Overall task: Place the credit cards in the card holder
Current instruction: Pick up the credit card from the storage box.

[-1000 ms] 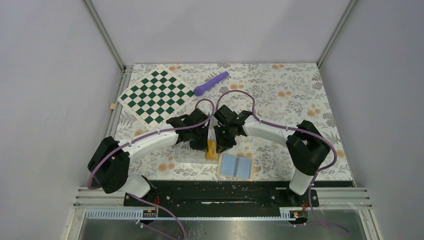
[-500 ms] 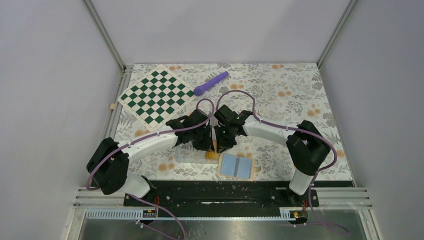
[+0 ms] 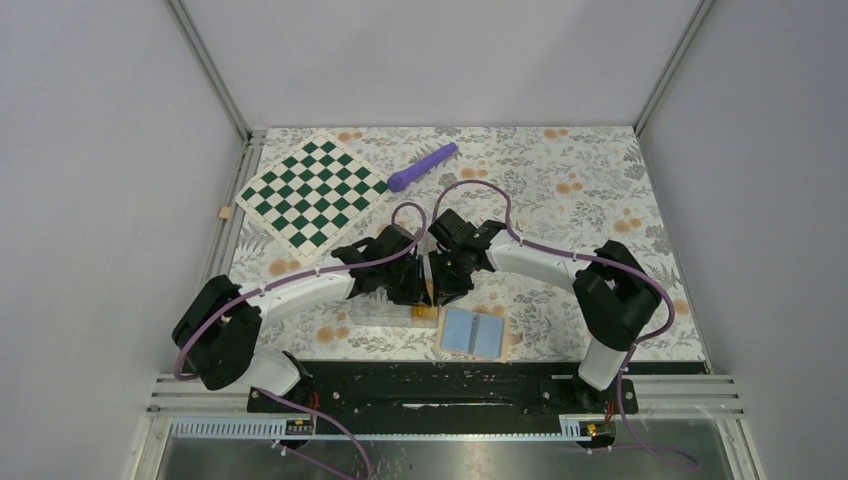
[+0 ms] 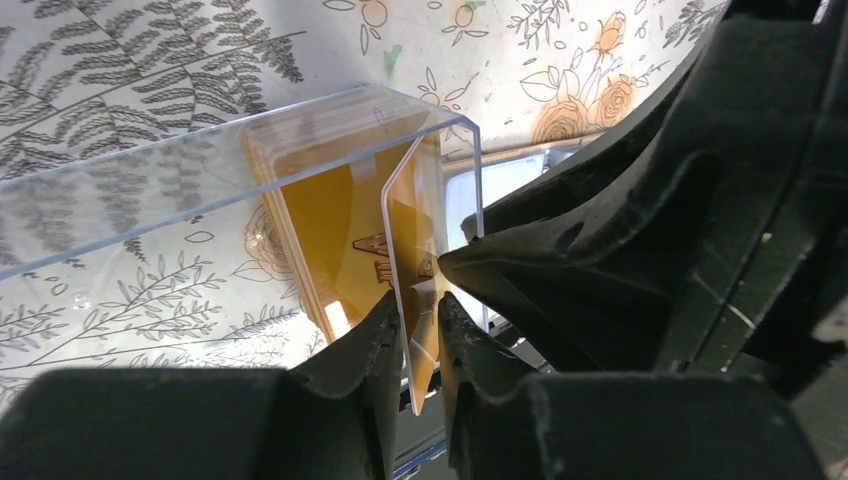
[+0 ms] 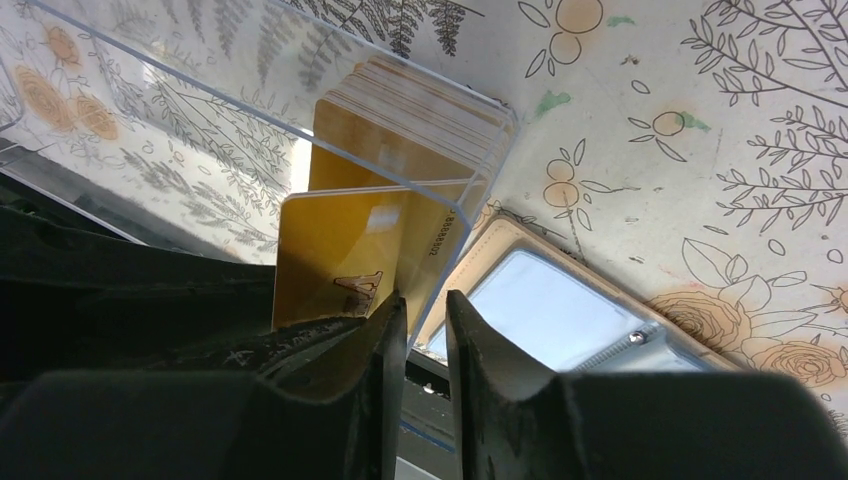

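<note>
A clear plastic case (image 4: 200, 200) lies on the floral mat with a stack of orange-yellow credit cards (image 4: 320, 200) inside. One credit card (image 4: 412, 240) stands on edge at the case's open end. My left gripper (image 4: 417, 305) has its jaws close on this card's lower part. The right gripper (image 5: 427, 305) sits just right of the same card (image 5: 330, 260), its jaws a narrow slit with nothing between them. One right finger (image 4: 470, 262) touches the card's face. The card holder (image 3: 472, 332) lies open just to the right, its light blue pockets (image 5: 560, 300) facing up.
A green-and-white chessboard (image 3: 313, 193) lies at the back left and a purple stick (image 3: 422, 166) behind the arms. The black rail of the table's near edge (image 3: 400, 385) runs just below the case (image 3: 380, 305) and the card holder.
The left gripper has shifted slightly right toward the right gripper. The card between them showed a broad orange face earlier and now shows only a thin edge from above.
</note>
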`<move>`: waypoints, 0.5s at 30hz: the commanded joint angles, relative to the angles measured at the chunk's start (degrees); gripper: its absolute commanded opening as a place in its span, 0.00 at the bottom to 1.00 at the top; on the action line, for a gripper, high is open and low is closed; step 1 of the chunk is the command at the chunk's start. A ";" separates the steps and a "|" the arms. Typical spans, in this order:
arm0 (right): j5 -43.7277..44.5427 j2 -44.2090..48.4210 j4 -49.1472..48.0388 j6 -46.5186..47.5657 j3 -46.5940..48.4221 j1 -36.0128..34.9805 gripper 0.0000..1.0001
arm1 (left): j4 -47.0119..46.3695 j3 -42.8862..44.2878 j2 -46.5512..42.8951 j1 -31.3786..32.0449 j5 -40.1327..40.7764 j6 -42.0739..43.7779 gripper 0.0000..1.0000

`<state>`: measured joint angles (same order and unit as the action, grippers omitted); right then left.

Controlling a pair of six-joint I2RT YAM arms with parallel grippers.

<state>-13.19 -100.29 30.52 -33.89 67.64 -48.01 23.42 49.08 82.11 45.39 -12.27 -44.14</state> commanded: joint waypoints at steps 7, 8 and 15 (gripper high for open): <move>-3.26 6.95 -4.69 -0.91 -2.85 1.88 0.52 | -4.29 -1.06 -6.94 0.13 -1.56 -0.82 0.00; -3.12 8.28 -4.89 -0.86 -3.13 2.07 0.57 | -4.16 -1.33 -8.40 -0.10 -0.98 -0.90 0.00; -4.15 18.24 -5.42 0.16 -4.29 4.89 0.84 | -4.62 -5.53 -22.61 -3.96 -0.81 -0.82 0.00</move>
<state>-14.81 -88.82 27.57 -34.59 63.48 -44.97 22.17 45.43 67.85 43.40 -13.06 -44.95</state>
